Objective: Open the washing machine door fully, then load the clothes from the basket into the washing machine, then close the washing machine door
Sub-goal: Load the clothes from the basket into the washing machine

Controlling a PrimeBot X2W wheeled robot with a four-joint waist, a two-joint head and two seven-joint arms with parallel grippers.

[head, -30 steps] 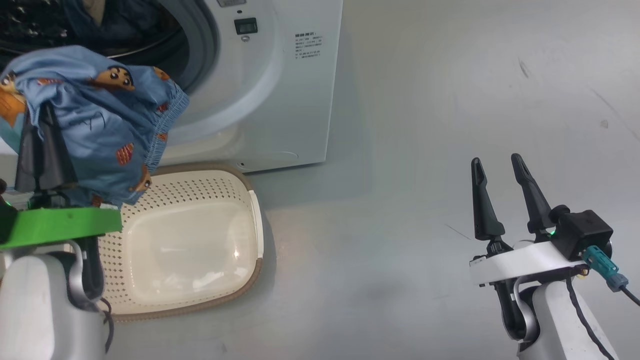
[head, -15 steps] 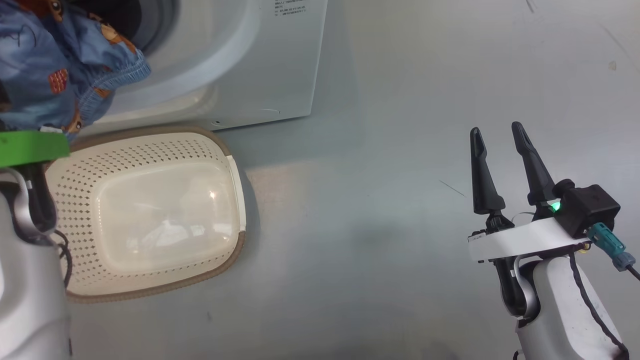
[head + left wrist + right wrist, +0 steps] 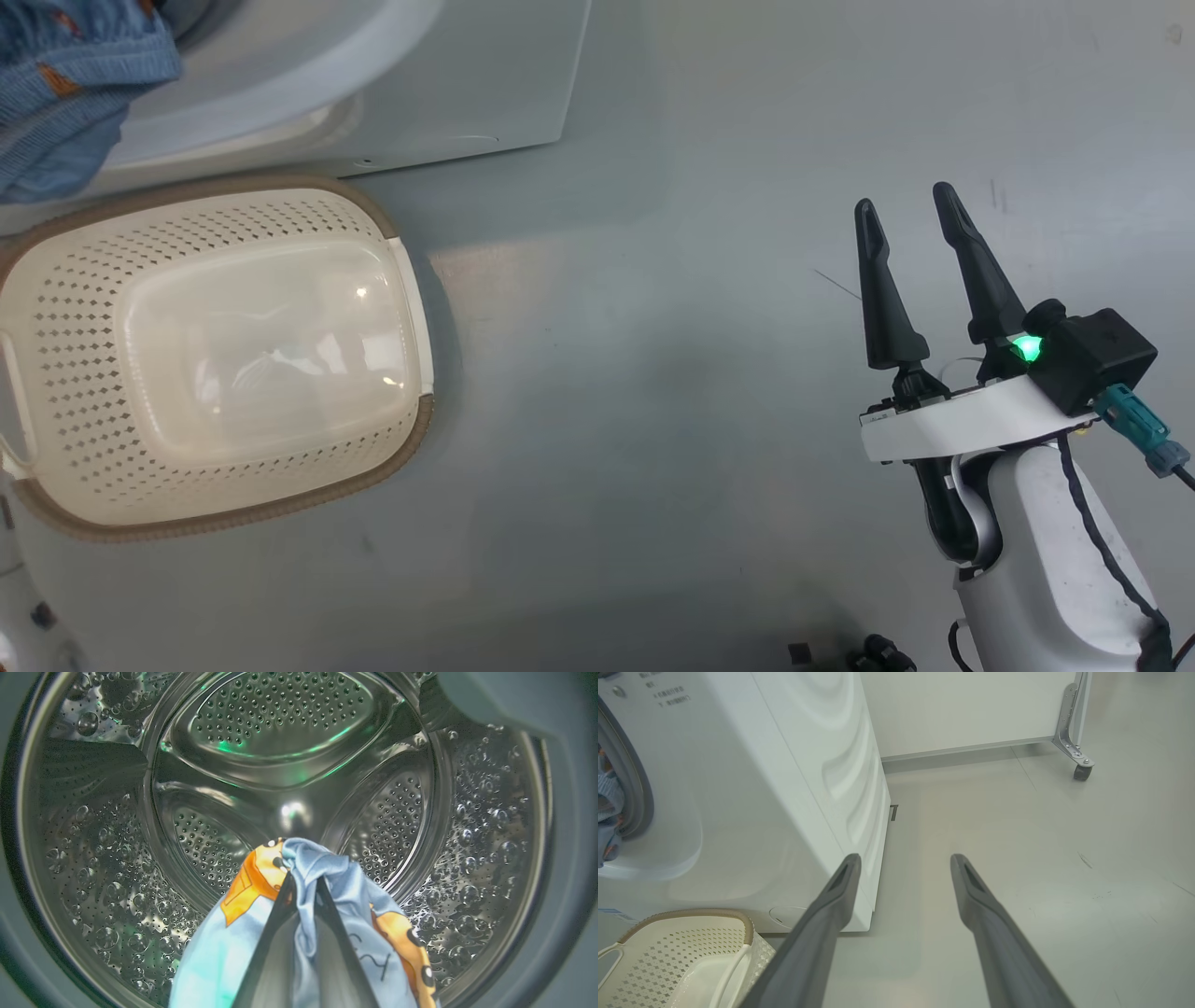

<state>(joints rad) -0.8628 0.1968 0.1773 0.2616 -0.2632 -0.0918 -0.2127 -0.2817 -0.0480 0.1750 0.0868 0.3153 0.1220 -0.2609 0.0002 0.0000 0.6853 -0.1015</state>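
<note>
While left fingers [image 3: 273,938] pinch clothes [image 3: 336,877], open drum [image 3: 280,723]

Pale arm, dark two-fingered grippers

The right gripper [image 3: 904,198] has two long matte black fingers [image 3: 882,303] that taper to rounded tips, each with a slot-like hollow near its end. Close up they look dark grey. They rise from black knuckles on a flat white plate [image 3: 971,425]. At the plate's right sits a black box [image 3: 1088,359] with a glowing green light [image 3: 1027,349] at its corner and a teal plug [image 3: 1134,429] below. A black cable [image 3: 1088,551] runs down the smooth off-white forearm [image 3: 1046,579], beside a silver-grey bracket [image 3: 971,523]. The left gripper [image 3: 304,879] has the same dark grey fingers.
</note>
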